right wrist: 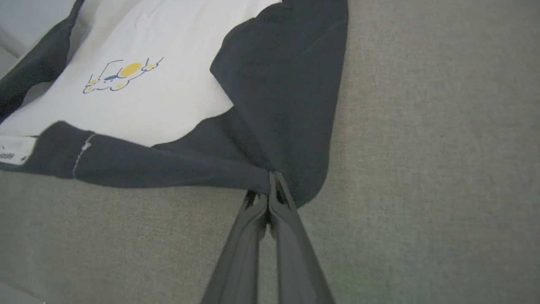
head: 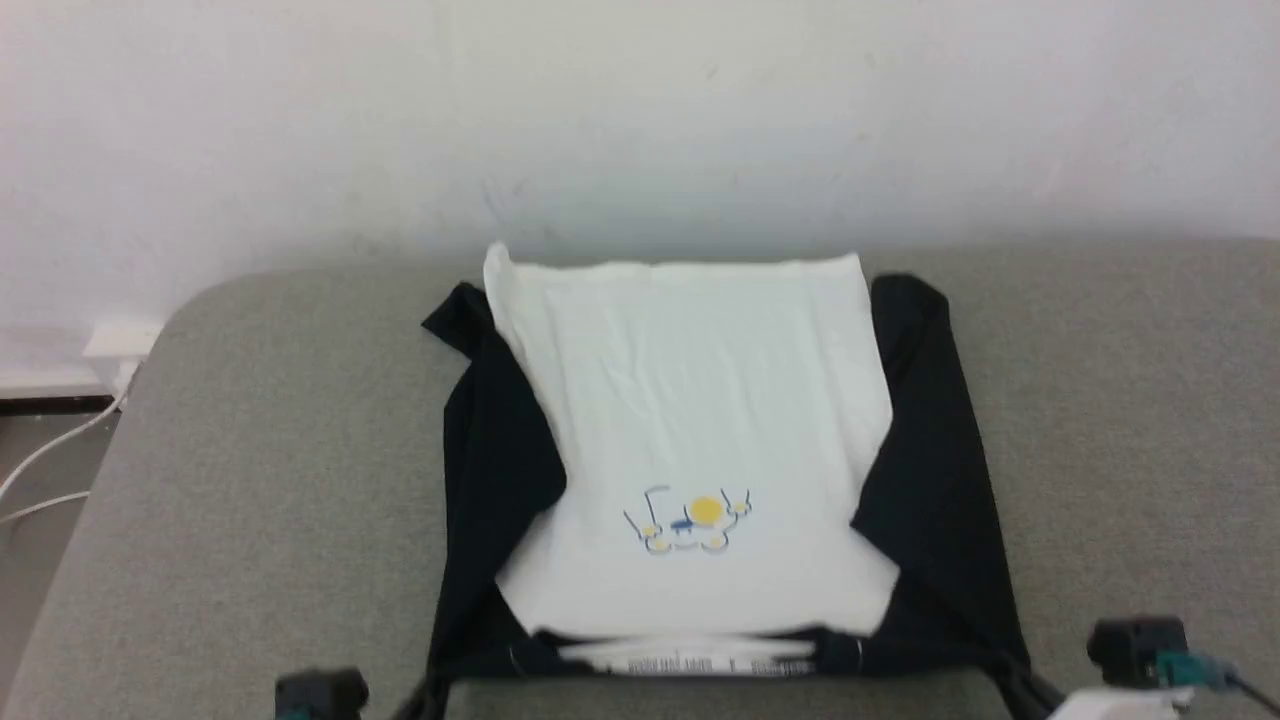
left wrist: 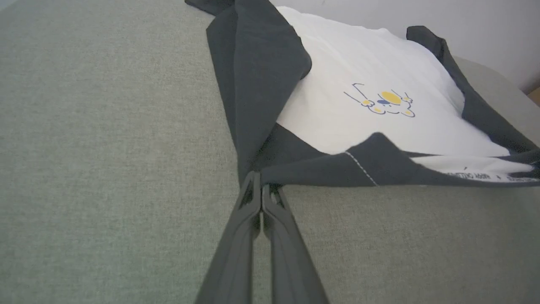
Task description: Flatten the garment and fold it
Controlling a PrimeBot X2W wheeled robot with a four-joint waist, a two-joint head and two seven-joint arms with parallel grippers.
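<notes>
Garment (head: 700, 420) lies spread on the grey padded surface (head: 250, 450), black sleeves alongside its white body. It looks soft, light and limp, best taken at the near shoulder corners, where the left gripper (left wrist: 260, 188) and right gripper (right wrist: 270, 183) each pinch black cloth.

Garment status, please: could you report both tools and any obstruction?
Left tool shut on garment, near black corner. Right tool shut on opposite corner. Spread print-up on grey surface. Cables far left, off surface.

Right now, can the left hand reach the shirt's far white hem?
Probably not: left hand is shut on the near black corner of the garment; the far hem lies beyond the whole torso.
</notes>
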